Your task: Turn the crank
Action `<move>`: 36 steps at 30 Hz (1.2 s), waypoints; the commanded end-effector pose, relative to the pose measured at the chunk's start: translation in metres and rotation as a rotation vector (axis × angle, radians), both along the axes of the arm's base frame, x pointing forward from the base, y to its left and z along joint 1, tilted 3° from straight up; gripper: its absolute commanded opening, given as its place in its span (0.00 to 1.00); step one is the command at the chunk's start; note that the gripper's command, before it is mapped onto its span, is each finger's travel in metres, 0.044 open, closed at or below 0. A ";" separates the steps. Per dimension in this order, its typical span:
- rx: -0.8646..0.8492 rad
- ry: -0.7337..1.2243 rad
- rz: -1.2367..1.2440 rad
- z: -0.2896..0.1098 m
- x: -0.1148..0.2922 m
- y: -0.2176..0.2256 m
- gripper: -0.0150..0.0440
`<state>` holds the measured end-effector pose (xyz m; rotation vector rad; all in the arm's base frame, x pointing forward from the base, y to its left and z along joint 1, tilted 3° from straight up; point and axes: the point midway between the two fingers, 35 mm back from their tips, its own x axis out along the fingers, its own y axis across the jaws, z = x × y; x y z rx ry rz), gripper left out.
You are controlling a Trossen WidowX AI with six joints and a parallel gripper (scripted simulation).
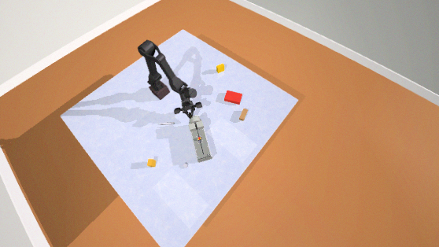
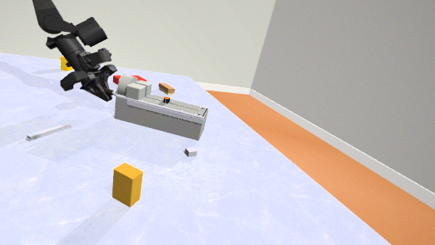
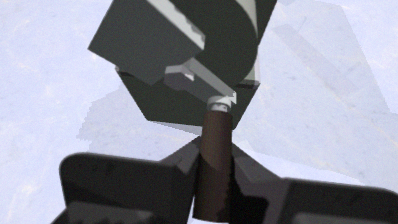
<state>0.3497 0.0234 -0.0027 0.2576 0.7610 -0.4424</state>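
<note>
The grey machine (image 1: 203,155) (image 2: 160,122) (image 3: 175,107) stands on the pale mat, with a rounded housing at its arm-side end. A small black slide with an orange-red top (image 1: 199,138) (image 2: 167,100) sits about midway along its top slot. The pointer's exact level against the brass zero marks is too small to tell. The grey crank arm (image 3: 210,82) slants down to the right in the wrist view and ends at the dark brown handle (image 3: 215,175). My gripper (image 1: 191,116) (image 2: 111,94) (image 3: 216,160) is shut on this handle, with one finger on each side.
A white bar (image 1: 167,123) (image 2: 48,132) and a small white block (image 1: 186,165) (image 2: 190,152) lie beside the machine. Yellow blocks (image 1: 152,163) (image 2: 127,185) (image 1: 220,68) (image 2: 65,63) stand farther off. A red block (image 1: 233,97) and a tan block (image 1: 243,114) (image 2: 167,88) lie on its other side.
</note>
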 end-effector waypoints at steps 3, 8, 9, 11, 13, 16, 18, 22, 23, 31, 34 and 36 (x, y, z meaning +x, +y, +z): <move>-0.009 0.001 -0.001 0.001 -0.001 -0.001 0.25; -0.009 0.001 -0.001 0.001 -0.001 -0.001 0.25; -0.009 0.001 -0.001 0.001 -0.001 -0.001 0.25; 0.000 0.000 -0.001 0.000 0.000 0.000 0.25; 0.000 0.000 -0.001 0.000 0.000 0.000 0.25; 0.000 0.000 -0.001 0.000 0.000 0.000 0.25; 0.000 0.000 -0.001 0.000 0.000 0.000 0.25; 0.000 0.000 -0.001 0.000 0.000 0.000 0.43; 0.000 0.000 -0.001 0.000 0.000 0.000 0.48; 0.000 0.000 -0.001 0.000 0.000 0.000 0.83; 0.000 0.000 -0.001 0.000 0.000 0.000 0.97; 0.000 0.000 -0.001 0.001 0.000 0.000 1.00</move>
